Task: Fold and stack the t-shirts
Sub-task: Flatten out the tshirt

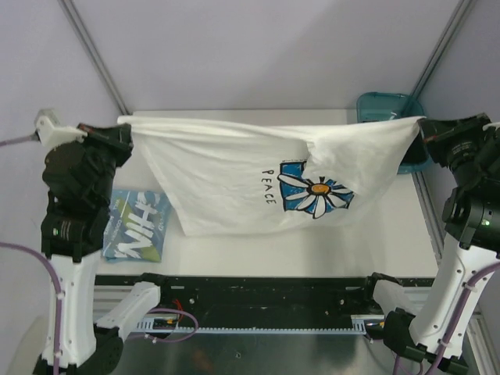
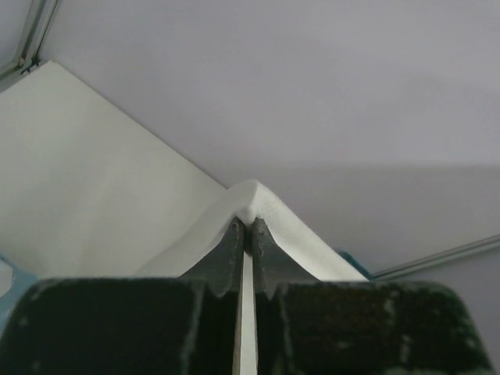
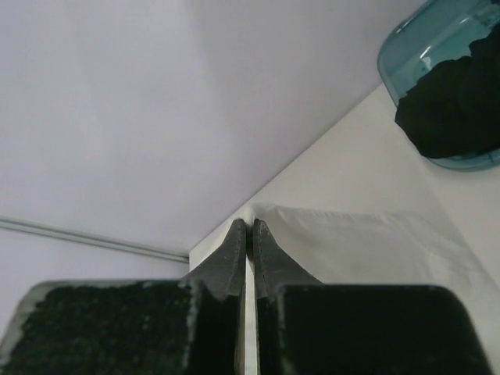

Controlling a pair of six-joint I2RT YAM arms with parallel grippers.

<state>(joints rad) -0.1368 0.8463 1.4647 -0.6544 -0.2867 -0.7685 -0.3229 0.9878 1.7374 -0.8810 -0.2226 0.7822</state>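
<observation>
Top external view: white daisy t-shirt [image 1: 234, 176] hangs stretched between both arms above white table [image 1: 391, 234], print and word PEACE facing camera. Left gripper [image 1: 127, 134] pinches its left upper corner, right gripper [image 1: 420, 125] its right upper corner; both jaws closed tight on cloth. Folded t-shirt [image 1: 139, 226], light-blue graphic up, lies on table at left, beside left arm. Teal bin [image 1: 387, 104] stands at far right corner, partly behind held shirt; dark item [image 3: 461, 94] inside.
</observation>
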